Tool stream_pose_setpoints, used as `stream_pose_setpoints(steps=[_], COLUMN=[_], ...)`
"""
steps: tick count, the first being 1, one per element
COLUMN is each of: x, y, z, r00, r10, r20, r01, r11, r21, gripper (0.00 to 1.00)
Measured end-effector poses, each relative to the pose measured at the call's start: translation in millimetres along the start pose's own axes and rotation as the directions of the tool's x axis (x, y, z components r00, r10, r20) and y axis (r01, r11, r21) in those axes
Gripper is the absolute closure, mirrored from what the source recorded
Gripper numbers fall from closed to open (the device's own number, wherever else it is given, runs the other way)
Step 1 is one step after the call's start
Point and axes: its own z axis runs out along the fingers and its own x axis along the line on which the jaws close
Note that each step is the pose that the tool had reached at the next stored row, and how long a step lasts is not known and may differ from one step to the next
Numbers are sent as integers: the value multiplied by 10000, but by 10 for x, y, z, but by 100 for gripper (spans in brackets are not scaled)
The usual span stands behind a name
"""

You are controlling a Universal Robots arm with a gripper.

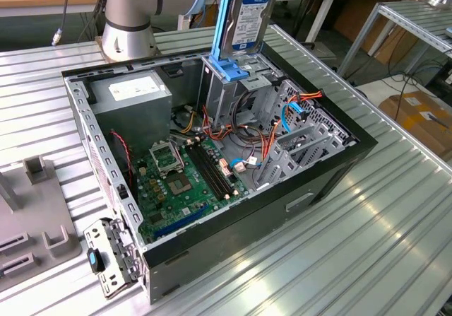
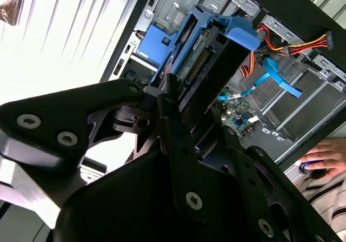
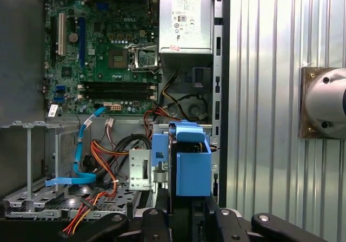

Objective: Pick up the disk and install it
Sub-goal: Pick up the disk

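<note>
Gripper (image 2: 189, 109) links sit closest to the lens in both wrist views. Jaws are closed on the disk (image 1: 246, 20).

Big to small:
- ribbed metal table (image 1: 367, 217): everything stands on it.
- arm base (image 1: 127, 33): on the table's far side, just behind the case.
- black computer case (image 1: 311, 192): lying on its side, open, insides facing up.
- grey fixture block (image 1: 35, 220): on the table at the exterior view's left, apart from the case.
- power supply (image 1: 131, 93): grey box with a white sticker, in the case's far corner toward the exterior view's left.
- green motherboard (image 1: 180, 189): on the case floor, nearer side.
- drive cage (image 1: 229, 97): bare metal, just beside the power supply.
- disk: upright, label facing the exterior camera, blue rails along its edges, held directly over the drive cage. Lower end is at the cage mouth; can't tell if it touches.
- orange and blue cables (image 1: 272, 150): bundled between cage and motherboard.
- person's hand (image 2: 324, 158): in the second wrist view, outside the case wall.
- small blue latch (image 1: 92, 260): on the metal bracket (image 1: 116, 256) at the case's near corner.
</note>
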Motion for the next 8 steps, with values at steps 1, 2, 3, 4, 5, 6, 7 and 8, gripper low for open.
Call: stream_pose_setpoints(steps=[1, 2, 3, 4, 5, 6, 7, 8], x=[0, 0, 1, 1, 1, 1, 1, 1], y=[0, 0, 0, 0, 0, 0, 0, -1], z=[0, 0, 0, 0, 0, 0, 0, 0], r00=[10000, 10000, 10000, 10000, 10000, 10000, 10000, 10000], r10=[0, 0, 0, 0, 0, 0, 0, -1], r20=[1, 0, 0, 1, 1, 1, 0, 1], r01=[0, 0, 0, 0, 0, 0, 0, 1], r11=[10000, 10000, 10000, 10000, 10000, 10000, 10000, 10000], r21=[0, 0, 0, 0, 0, 1, 0, 0], gripper=[65, 65, 65, 65, 65, 65, 65, 65])
